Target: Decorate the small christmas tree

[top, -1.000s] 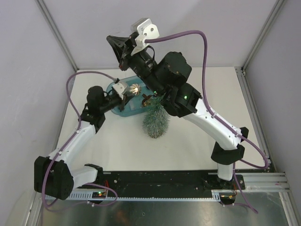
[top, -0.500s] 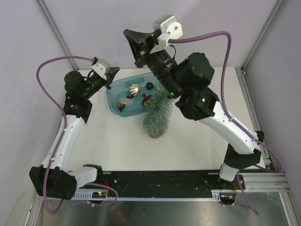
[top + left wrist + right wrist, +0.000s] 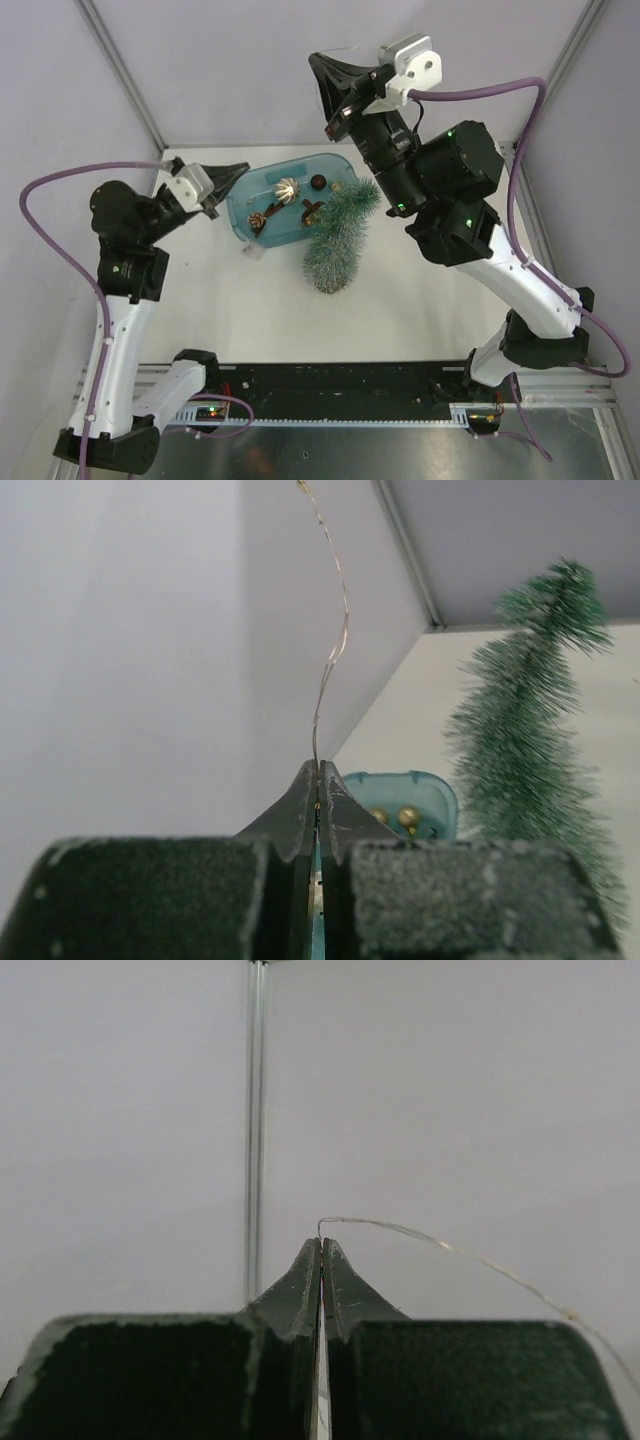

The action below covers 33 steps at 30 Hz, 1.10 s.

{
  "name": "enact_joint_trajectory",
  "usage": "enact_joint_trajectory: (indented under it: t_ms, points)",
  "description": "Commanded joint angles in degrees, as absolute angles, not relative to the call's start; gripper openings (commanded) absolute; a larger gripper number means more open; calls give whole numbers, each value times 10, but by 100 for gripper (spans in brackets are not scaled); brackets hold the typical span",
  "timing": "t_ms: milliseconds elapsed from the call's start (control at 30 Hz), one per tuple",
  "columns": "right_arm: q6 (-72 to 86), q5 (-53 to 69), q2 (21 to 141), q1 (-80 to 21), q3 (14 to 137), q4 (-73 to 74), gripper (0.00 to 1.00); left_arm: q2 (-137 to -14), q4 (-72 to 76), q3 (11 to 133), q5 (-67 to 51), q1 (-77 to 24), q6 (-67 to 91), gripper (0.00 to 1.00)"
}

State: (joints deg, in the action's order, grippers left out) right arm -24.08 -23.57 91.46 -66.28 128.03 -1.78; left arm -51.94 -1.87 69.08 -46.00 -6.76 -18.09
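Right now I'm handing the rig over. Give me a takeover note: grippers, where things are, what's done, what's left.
Left gripper: shut on a thin wire that rises from its tips.
Right gripper: shut on thin wire too, raised toward the back wall. Can't tell whether it is the same strand.
Tree: upright beside the tub, tip bent, nothing on it.
Ornaments: in the tub, except a clear one hanging from the left gripper.
Done: wire gripped by both arms.
Left: probably drape the wire on the tree, then add ornaments.
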Motion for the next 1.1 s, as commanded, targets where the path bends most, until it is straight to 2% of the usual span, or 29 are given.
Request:
enact_joint_trajectory:
  t_ms: [0,167,367,867,1067]
  points:
    - [-251,-255,884,-673,1253,-21,0,-495,-111,659,-516,-66,-212,0]
    - [-298,-293,860,-728,1202,-26,0,-433,-123,565,-531,-68,-191,0]
    - [-379,-354,838,-797,1140,-75,0,-388,-127,507,-541,-71,-167,1]
    - [-427,-407,804,-804,1062,-125,0,-377,-129,409,-542,-98,-148,4]
    - [-447,-417,778,-798,1028,-151,0,-400,-128,410,-542,-105,-157,5]
